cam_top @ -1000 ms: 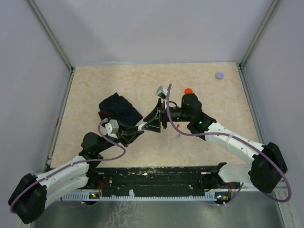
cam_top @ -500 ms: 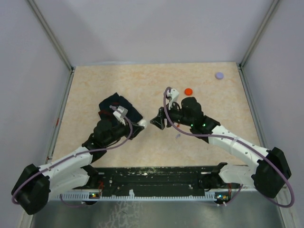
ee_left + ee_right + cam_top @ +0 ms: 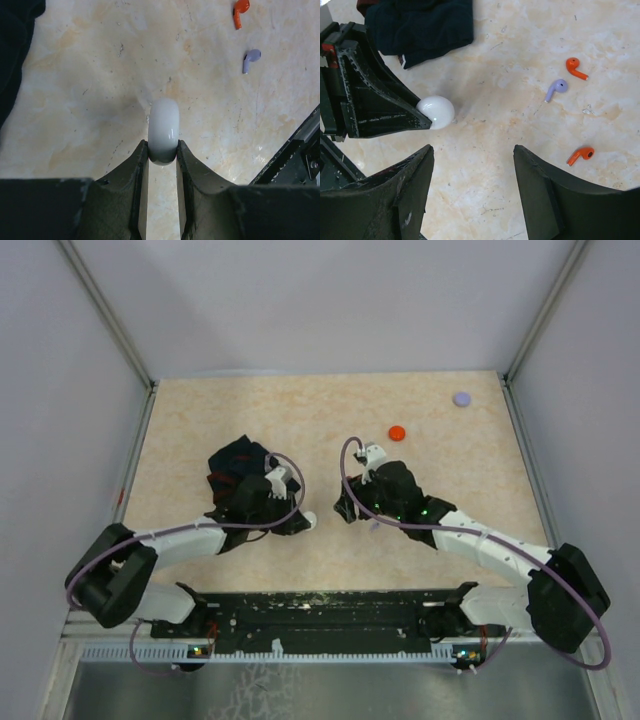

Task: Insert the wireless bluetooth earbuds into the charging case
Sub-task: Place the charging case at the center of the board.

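Lying loose: two orange earbuds (image 3: 577, 68), one lavender earbud (image 3: 555, 89), each curved, short-stemmed.

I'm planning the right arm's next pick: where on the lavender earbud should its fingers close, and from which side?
Probably the rounded head of the lavender earbud, with the right gripper coming straight down from above. It lies flat on the table, apart from the nearest orange earbud; fingers closing across the head get the widest part, while the thin stem would likely slip.

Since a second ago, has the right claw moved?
Yes. In the top view the right claw shifted to the right and came down closer to the table; the red disc stayed put.
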